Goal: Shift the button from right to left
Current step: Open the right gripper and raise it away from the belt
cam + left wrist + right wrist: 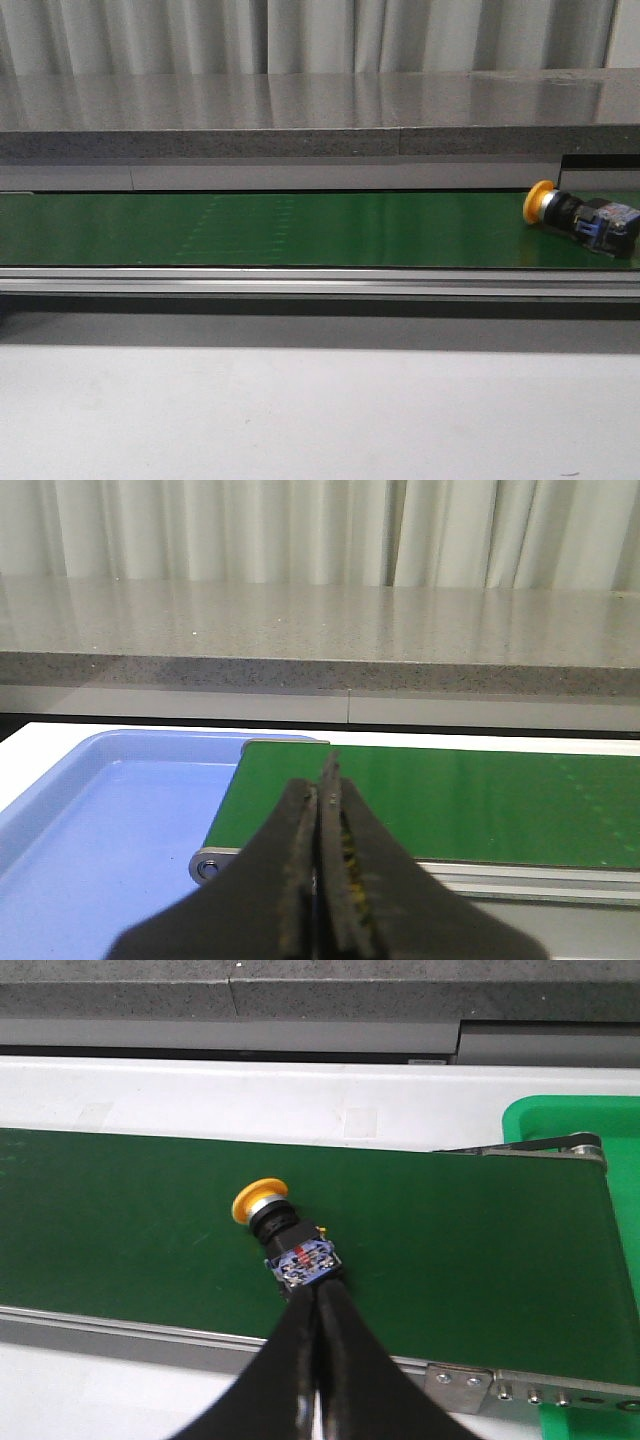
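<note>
The button (pixel 578 216) lies on its side at the right end of the green conveyor belt (pixel 300 228), yellow-orange cap pointing left, black body with blue and red marks pointing right. In the right wrist view the button (pixel 285 1235) lies just beyond the tips of my right gripper (pixel 318 1290), which is shut and empty; whether the tips touch it I cannot tell. My left gripper (pixel 322 785) is shut and empty, over the left end of the belt (pixel 470 800). Neither gripper shows in the front view.
A blue tray (pixel 90 820) sits off the belt's left end. A green tray (pixel 590 1130) sits off the belt's right end. A grey stone ledge (pixel 320 115) runs behind the belt. A metal rail (pixel 320 282) runs along its near side.
</note>
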### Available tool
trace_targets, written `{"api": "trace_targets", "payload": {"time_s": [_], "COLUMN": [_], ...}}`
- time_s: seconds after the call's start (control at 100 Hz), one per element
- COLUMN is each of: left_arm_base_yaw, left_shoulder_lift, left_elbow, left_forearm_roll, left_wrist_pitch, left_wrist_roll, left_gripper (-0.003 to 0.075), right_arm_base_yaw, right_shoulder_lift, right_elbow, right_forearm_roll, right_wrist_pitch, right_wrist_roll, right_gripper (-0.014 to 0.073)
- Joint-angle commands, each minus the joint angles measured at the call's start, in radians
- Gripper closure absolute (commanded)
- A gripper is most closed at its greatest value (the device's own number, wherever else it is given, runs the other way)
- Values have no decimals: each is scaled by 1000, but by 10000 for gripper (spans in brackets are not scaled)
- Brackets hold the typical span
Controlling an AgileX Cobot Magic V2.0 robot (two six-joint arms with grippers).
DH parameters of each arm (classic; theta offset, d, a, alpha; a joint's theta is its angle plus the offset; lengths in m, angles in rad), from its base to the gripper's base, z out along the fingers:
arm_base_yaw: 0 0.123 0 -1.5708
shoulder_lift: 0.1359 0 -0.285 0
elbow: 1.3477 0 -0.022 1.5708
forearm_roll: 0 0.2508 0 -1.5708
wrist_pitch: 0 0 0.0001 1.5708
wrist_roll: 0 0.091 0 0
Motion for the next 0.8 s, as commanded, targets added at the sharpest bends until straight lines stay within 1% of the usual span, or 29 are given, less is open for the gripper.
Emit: {"api": "trace_targets", "payload": {"time_s": [0.0, 0.22, 0.44, 0.59, 0.79], "left_arm_base_yaw": [3, 3, 3, 3, 3], "left_shoulder_lift": [-30, -30, -30, -30, -30], "left_elbow": [45, 45, 45, 45, 45], "left_forearm_roll": [-10, -10, -10, -10, -10], "left_wrist_pitch": [-92, -92, -92, -92, -92], "left_wrist_roll": [-4, -4, -4, -4, -4], "left_gripper": [740, 740, 740, 740, 740], "right_arm_base_yaw": [3, 3, 3, 3, 3], "right_shoulder_lift": [-49, -153, -243, -308, -373], "right_elbow": [16, 106, 169, 215, 263], "right_forearm_roll": [18, 13, -8, -40, -40], "right_wrist_pitch": [-114, -201, -231, -299, -366], "right_wrist_roll": [-8, -8, -8, -8, -8], "right_gripper": [661, 661, 661, 661, 661]}}
